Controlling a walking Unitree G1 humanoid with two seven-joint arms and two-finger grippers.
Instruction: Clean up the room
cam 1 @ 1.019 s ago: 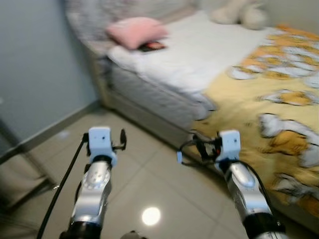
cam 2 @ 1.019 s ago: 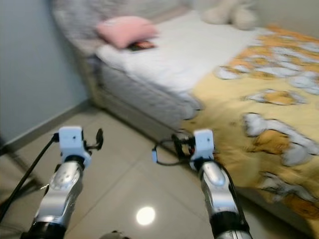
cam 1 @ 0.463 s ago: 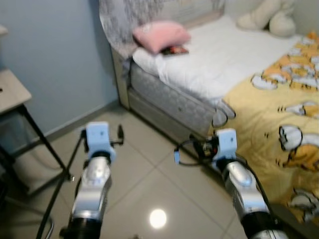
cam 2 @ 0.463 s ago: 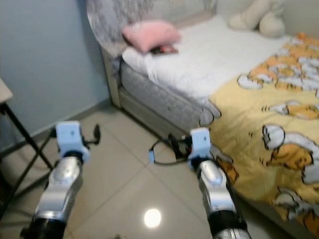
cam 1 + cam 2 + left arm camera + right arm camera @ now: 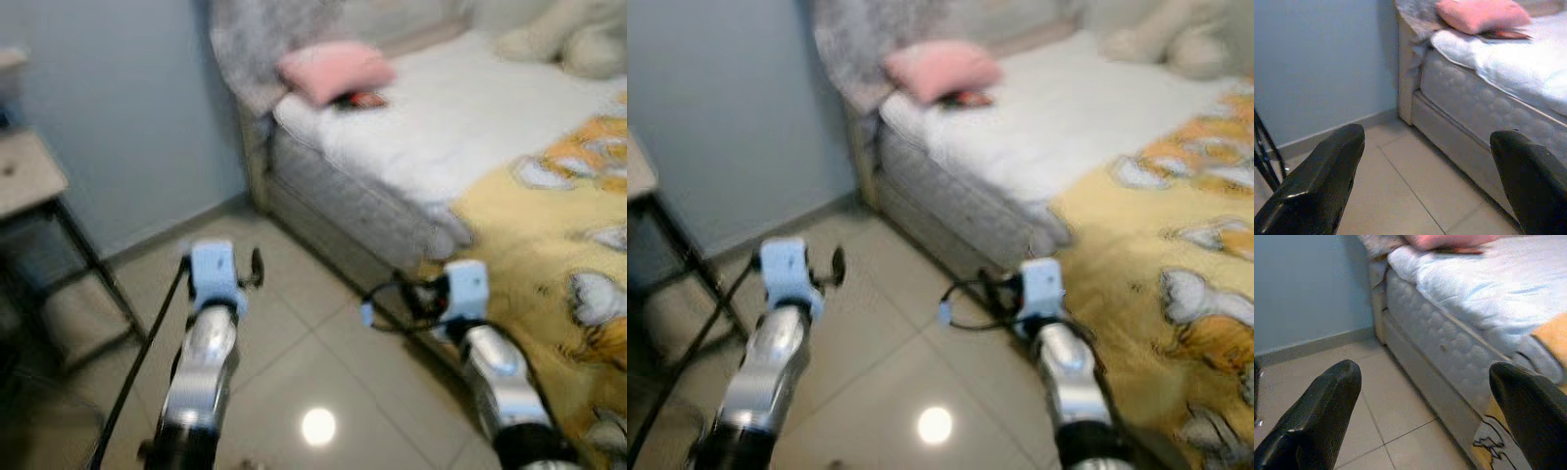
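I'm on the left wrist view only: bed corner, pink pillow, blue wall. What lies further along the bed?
Observer: A yellow blanket with a white and orange print covers the far part of the bed and hangs over its side.
Operator: Anything else up by the pillow end?
Observer: A pale plush toy sits at the back, well away from the pink pillow.
Operator: Where is my other arm?
Observer: The right gripper is held out beside the bed's edge, jaws open, holding nothing.
Operator: What stands on my left?
Observer: A small table with dark legs stands against the blue wall.
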